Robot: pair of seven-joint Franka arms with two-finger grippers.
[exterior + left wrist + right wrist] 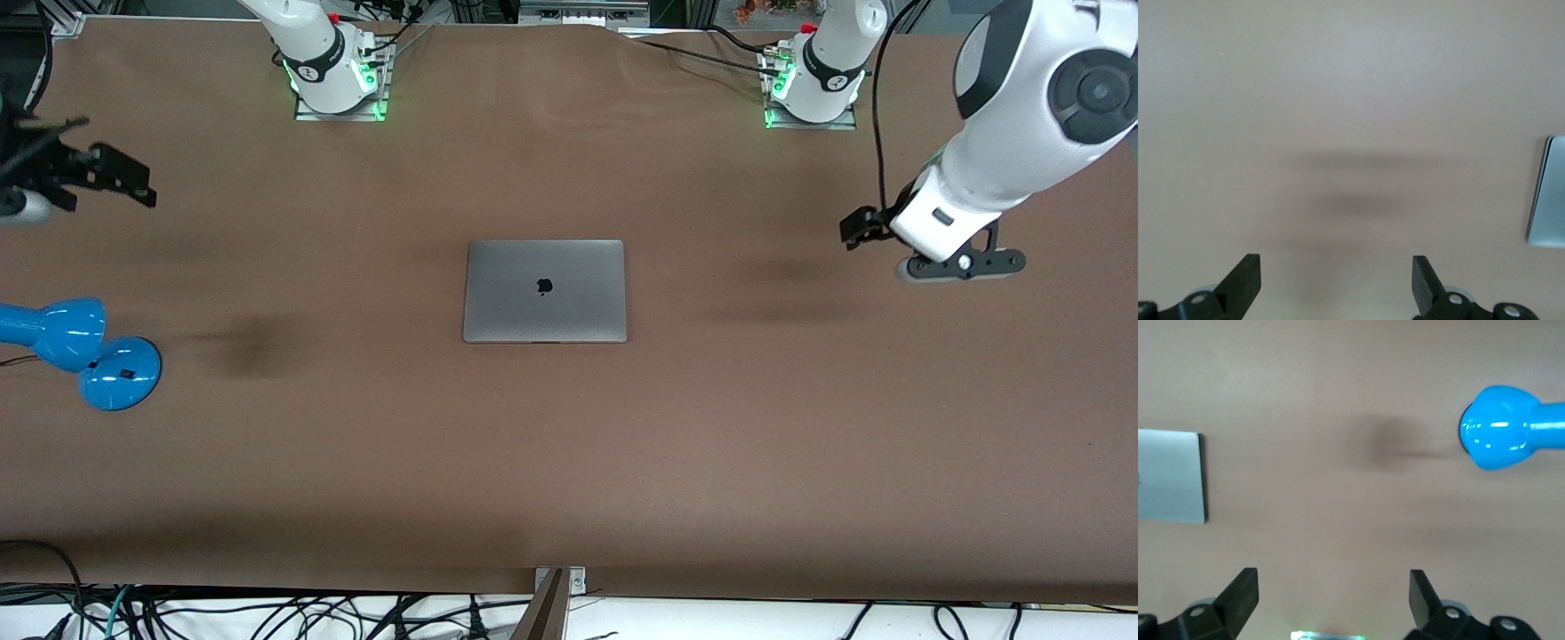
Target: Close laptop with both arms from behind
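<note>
The space-grey laptop (pixel 544 290) lies flat on the brown table with its lid down and the dark apple logo facing up. One edge of it shows in the left wrist view (pixel 1547 193) and one in the right wrist view (pixel 1169 476). My left gripper (pixel 861 228) hangs open over bare table toward the left arm's end, well away from the laptop. Its fingers (pixel 1245 280) stand wide with nothing between them. My right gripper (pixel 123 180) hovers open over the table toward the right arm's end, its fingers (pixel 1243 595) wide apart and empty.
A blue desk lamp (pixel 82 352) lies toward the right arm's end, nearer to the front camera than the right gripper; its head shows in the right wrist view (pixel 1498 437). Both arm bases (pixel 336 71) (pixel 813 84) stand along the table's back edge. Cables hang at the front edge.
</note>
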